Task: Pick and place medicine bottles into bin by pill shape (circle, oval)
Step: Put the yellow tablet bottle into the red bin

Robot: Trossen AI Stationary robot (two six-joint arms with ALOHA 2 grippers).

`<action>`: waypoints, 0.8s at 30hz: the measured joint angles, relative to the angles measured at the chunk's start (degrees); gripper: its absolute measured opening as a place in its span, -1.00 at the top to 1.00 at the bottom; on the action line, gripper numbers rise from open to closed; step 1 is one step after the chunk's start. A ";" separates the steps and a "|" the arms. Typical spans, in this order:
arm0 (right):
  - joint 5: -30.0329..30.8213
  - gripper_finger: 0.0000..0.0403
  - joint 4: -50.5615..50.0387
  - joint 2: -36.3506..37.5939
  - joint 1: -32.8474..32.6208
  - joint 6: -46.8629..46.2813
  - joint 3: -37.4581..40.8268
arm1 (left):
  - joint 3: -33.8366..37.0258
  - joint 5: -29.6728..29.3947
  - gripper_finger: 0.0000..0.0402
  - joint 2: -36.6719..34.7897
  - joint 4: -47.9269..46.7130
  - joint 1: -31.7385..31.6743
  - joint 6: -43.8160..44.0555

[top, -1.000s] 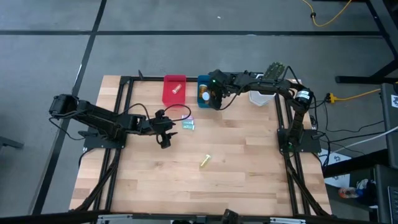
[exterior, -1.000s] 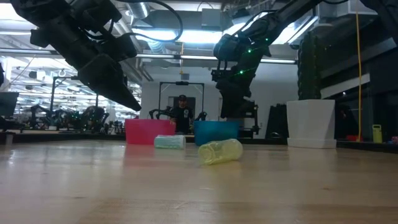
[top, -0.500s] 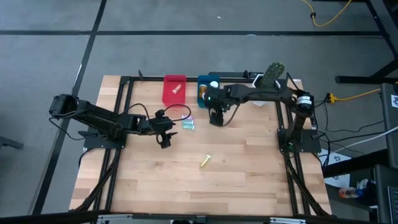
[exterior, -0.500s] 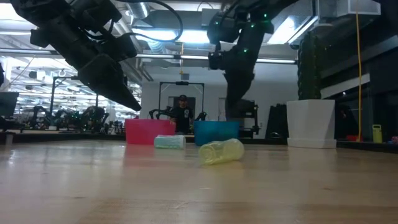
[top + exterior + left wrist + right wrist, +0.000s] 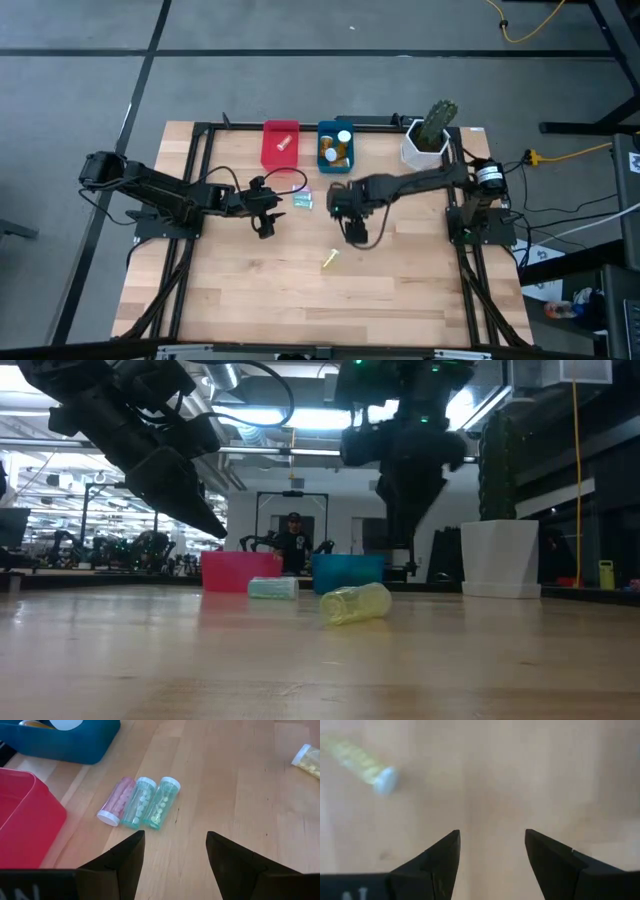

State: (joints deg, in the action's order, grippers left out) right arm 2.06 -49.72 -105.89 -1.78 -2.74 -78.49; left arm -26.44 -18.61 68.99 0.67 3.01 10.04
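A yellow bottle [image 5: 355, 603] lies on the table [image 5: 320, 660] before pink bin [image 5: 240, 571] and blue bin [image 5: 347, 571]

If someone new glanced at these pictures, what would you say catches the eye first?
Probably the red bin and blue bin side by side at the table's far edge. Next, the right gripper, open and empty, above the wood near a lone yellow bottle. Three small bottles lie side by side before the open left gripper.

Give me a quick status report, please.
Both hands open, empty. Right hand above table near yellow bottle. Left hand beside three bottles. Nothing blocking.
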 joint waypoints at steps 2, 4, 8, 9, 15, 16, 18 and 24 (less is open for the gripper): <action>-1.38 -0.12 1.90 0.00 -1.99 -0.08 1.29 | 0.00 0.02 -0.03 0.00 -0.02 0.00 0.00; -2.62 -0.12 6.28 0.00 -3.87 -1.04 2.97 | 0.00 0.00 -0.03 0.00 0.00 0.00 0.01; -5.53 -0.12 14.87 -0.04 -6.99 -1.72 5.55 | 0.00 0.02 -0.03 0.00 0.00 0.01 0.00; -6.09 -0.12 16.93 -0.04 -7.77 -1.33 6.09 | 0.00 0.01 -0.03 0.00 0.00 0.01 0.01; -6.88 -0.12 28.28 -0.05 -11.01 4.49 9.94 | 0.00 0.00 -0.03 0.00 0.00 0.00 0.00; -6.88 -0.12 29.53 -0.19 -11.32 4.87 10.54 | 0.00 0.00 -0.03 0.00 0.00 0.00 0.00; -6.83 -0.12 31.72 -0.39 -11.80 5.94 11.87 | 0.00 0.02 -0.03 0.00 0.01 0.00 0.00; -6.11 -0.12 40.52 -0.39 -12.06 9.09 17.38 | 0.00 0.01 -0.03 0.00 0.00 0.01 0.00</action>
State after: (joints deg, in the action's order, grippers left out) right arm -4.05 -9.21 -106.28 -13.85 6.34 -61.12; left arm -26.44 -18.60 68.99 0.67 3.02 10.04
